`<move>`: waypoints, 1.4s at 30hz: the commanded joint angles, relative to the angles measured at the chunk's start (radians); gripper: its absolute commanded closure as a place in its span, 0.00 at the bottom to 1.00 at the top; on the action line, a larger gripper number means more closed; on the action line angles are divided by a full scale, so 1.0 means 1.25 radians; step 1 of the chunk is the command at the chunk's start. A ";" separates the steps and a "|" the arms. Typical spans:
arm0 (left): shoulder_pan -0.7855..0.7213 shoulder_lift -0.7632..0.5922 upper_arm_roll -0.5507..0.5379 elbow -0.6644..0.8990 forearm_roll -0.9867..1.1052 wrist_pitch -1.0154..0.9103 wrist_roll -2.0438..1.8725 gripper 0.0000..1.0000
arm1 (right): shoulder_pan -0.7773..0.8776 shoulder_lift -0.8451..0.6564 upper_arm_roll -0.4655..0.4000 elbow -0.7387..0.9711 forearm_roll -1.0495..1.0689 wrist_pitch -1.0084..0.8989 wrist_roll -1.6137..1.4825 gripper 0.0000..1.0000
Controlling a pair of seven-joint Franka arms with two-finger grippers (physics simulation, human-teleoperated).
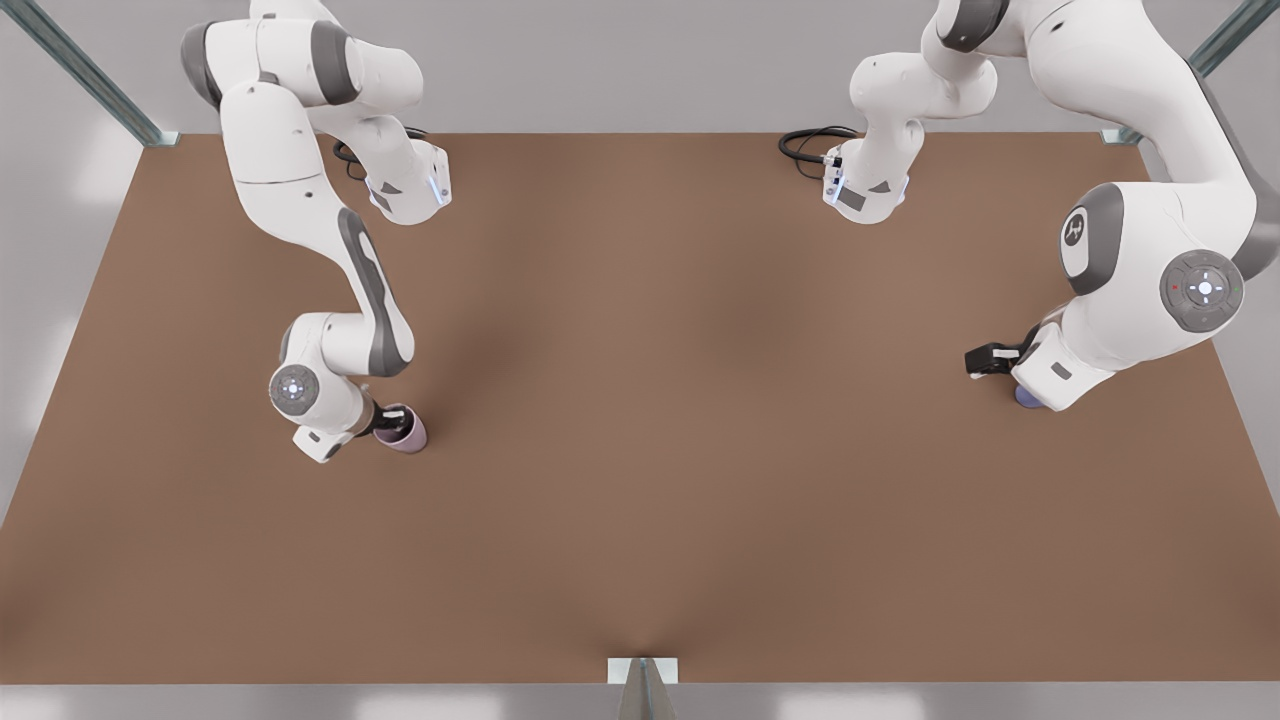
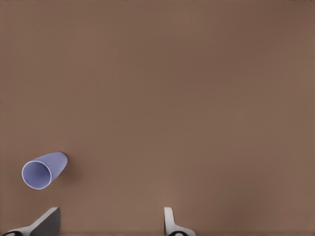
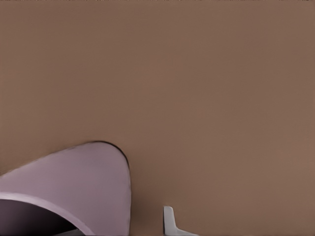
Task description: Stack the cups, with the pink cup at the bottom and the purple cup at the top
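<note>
— My left hand point(image 2: 110, 211) is open, the two grey fingers point(image 2: 47, 221) spread wide, nothing between them. It hangs high over the flat brown table point(image 1: 640, 420), at the front view's right.

— Where's the small lavender-blue tapered cup?

— The purple cup point(image 2: 43, 169) is on the table well below that hand, outside the finger gap and not touching either finger. In the left wrist view its mouth faces the camera and the pale inside shows. In the front view just a sliver of it point(image 1: 1024, 398) shows under the wrist.

— And the other side?

— My right hand point(image 1: 380, 420) is down at the small dusty-pink tapered cup point(image 1: 405, 432), at the front view's left. Dark fingertip sits at the rim. In the right wrist view the pink cup point(image 3: 74, 187) is very close, dark inside visible, and the one finger point(image 3: 169, 219) I can see stands clear of the cup wall with bare table between. Reads as open, not clamped. Second finger is hidden by the cup.

— Cups relative to each other?

— Well apart, opposite sides of the table. Not stacked.
</note>
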 commanded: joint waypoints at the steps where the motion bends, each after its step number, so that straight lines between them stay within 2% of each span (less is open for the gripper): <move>1: 0.000 0.000 0.000 0.000 0.000 -0.001 0.000 0.00 | 0.000 0.000 0.000 0.000 0.000 0.000 0.000 0.61; 9: 0.000 -0.001 0.000 0.000 0.000 -0.001 0.000 0.00 | 0.000 -0.002 0.002 0.007 0.001 0.001 0.005 0.79; 18: 0.000 -0.001 0.009 0.000 0.000 -0.001 0.007 0.00 | 0.002 -0.012 0.011 0.011 0.000 0.000 0.009 0.79; 21: 0.000 -0.005 0.010 0.000 0.000 -0.003 0.007 0.00 | 0.002 -0.045 0.043 0.016 0.001 -0.010 0.055 0.79; 23: 0.000 -0.005 0.015 0.000 0.000 -0.001 0.009 0.00 | 0.002 -0.063 0.096 0.048 0.001 -0.087 0.145 0.79; 25: 0.000 -0.003 0.020 0.001 0.000 0.003 0.009 0.00 | 0.002 -0.069 0.169 0.067 0.001 -0.087 0.271 0.79; 26: 0.001 -0.001 0.026 0.001 -0.001 0.009 0.009 0.00 | 0.015 -0.069 0.210 0.090 0.001 -0.090 0.343 0.79; 29: 0.004 0.001 0.036 0.000 -0.004 0.018 0.010 0.00 | 0.166 0.005 0.211 0.237 0.040 -0.113 0.583 0.79; 32: 0.011 0.010 0.059 -0.001 -0.005 0.034 0.016 0.00 | 0.314 0.159 0.209 0.507 0.068 -0.195 0.779 0.79; 33: 0.050 0.002 0.061 -0.040 -0.005 0.074 0.058 0.00 | 0.364 0.235 0.204 0.635 0.066 -0.233 0.848 0.79; 34: 0.072 -0.006 0.063 -0.077 -0.005 0.107 0.078 0.00 | 0.388 0.281 0.202 0.704 0.065 -0.234 0.892 0.79; 35: 0.094 -0.012 0.071 -0.108 -0.005 0.127 0.113 0.00 | 0.439 0.343 0.156 0.800 0.066 -0.258 0.931 0.79; 38: 0.096 -0.021 0.163 -0.200 -0.006 0.210 0.231 0.00 | 0.471 0.447 0.141 0.904 0.064 -0.232 0.989 0.79; 42: 0.097 -0.017 0.276 -0.319 -0.092 0.331 0.399 0.00 | 0.492 0.463 0.108 0.903 0.064 -0.200 1.023 0.79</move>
